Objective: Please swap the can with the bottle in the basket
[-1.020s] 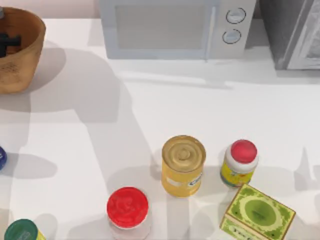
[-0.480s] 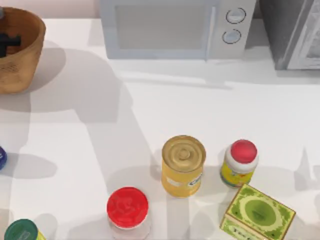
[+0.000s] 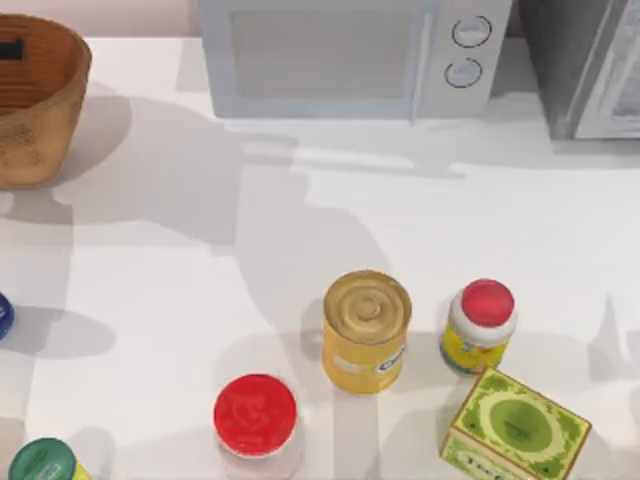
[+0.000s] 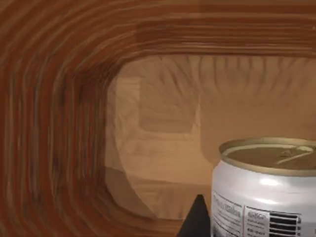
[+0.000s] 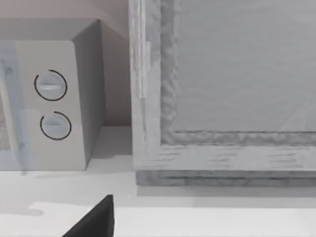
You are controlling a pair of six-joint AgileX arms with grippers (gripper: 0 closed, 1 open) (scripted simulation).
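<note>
Two swaps pending. Left gripper (image 3: 10,48) inside basket (image 3: 45,120) at table's (image 3: 500,220) 10 o'clock, shifted toward 12 o'clock rim since half-second ago; grip state: cannot tell. Bottle (image 4: 261,192) stands in basket beside it, likely next grasp. Can (image 3: 366,330) upright at 5 o'clock, untouched. Right gripper (image 5: 96,222) idle facing microwave (image 5: 54,98).

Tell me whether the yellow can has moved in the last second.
No. The can stands on the same spot, level with the red-capped bottle on its right and in front of the microwave.
</note>
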